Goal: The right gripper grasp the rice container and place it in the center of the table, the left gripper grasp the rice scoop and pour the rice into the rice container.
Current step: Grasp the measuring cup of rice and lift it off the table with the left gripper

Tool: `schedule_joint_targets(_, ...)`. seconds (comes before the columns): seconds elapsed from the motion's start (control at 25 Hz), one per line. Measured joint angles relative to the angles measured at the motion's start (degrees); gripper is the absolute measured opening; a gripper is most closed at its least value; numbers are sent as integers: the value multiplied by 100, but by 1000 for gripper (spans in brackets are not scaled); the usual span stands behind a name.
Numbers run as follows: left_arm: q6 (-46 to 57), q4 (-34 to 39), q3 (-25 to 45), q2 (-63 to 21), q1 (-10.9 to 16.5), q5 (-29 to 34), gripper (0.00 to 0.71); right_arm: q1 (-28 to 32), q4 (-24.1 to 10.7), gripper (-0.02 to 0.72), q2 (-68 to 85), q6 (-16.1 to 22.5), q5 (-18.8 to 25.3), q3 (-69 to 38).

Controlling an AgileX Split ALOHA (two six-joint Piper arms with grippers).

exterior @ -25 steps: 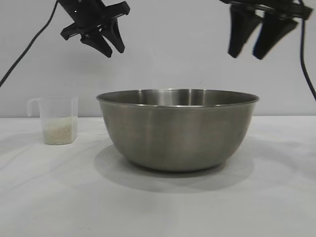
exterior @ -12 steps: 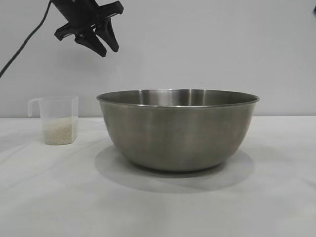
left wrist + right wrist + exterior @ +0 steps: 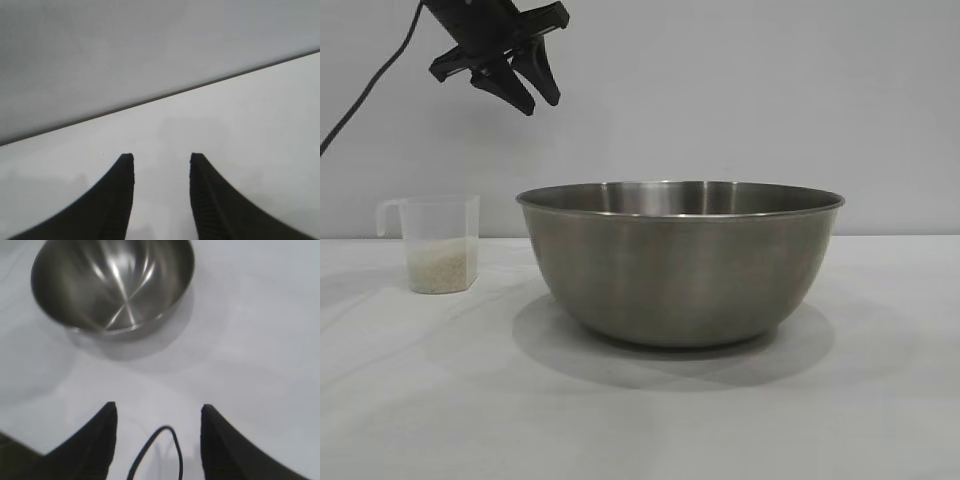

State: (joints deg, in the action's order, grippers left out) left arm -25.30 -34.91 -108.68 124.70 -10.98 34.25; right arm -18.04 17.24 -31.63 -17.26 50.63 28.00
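Right gripper (image 3: 157, 412) gone from exterior view since a second ago, pulled back and high, jaws apart and empty, looking down on rice container (image 3: 680, 262). Left gripper (image 3: 520, 82) unchanged: hovering high above and between rice scoop (image 3: 438, 243) and container, jaws partly apart, nothing held. Container mid-counter (image 3: 640, 420), unmoved. Scoop upright left of it, rice (image 3: 441, 270) inside. Cable (image 3: 157, 452), probably the arm's own, looping between right jaws.

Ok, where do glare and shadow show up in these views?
Exterior view: the steel bowl casts a soft shadow on the table and the cup stays readable. Right wrist view: bright streaks of glare inside the bowl. Left wrist view: only faint shadows beyond the left gripper.
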Motion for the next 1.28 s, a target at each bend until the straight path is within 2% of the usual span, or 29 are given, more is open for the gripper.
schedule_joint_targets(0.08,0,0,0,0,0,0,211,0,-80,363,307,111,176,-59)
schedule_joint_targets(0.24,0,22,0,-25,10,0,211,42,-529,363,800,919,245,-58)
schedule_joint_targets(0.36,0,38,0,-86,33,0,211,42,-661,363,1089,1081,486,-9)
schedule_joint_targets(0.52,0,47,0,-158,95,12,211,42,-860,363,1318,1122,1124,97)
schedule_joint_targets(0.6,0,86,0,-169,128,36,211,52,-981,363,1506,1229,1211,108)
schedule_joint_targets(0.72,0,125,0,-192,136,153,211,76,-1613,363,1942,2169,1266,108)
schedule_joint_targets(0.84,0,125,0,-201,136,165,211,88,-2179,363,2468,2524,1421,52)
schedule_joint_targets(1.0,0,170,0,-227,176,257,211,88,-2349,363,3094,2621,1471,52)
schedule_joint_targets(1.28,-87,210,142,-485,188,325,211,88,-2402,363,3260,2635,1495,52)
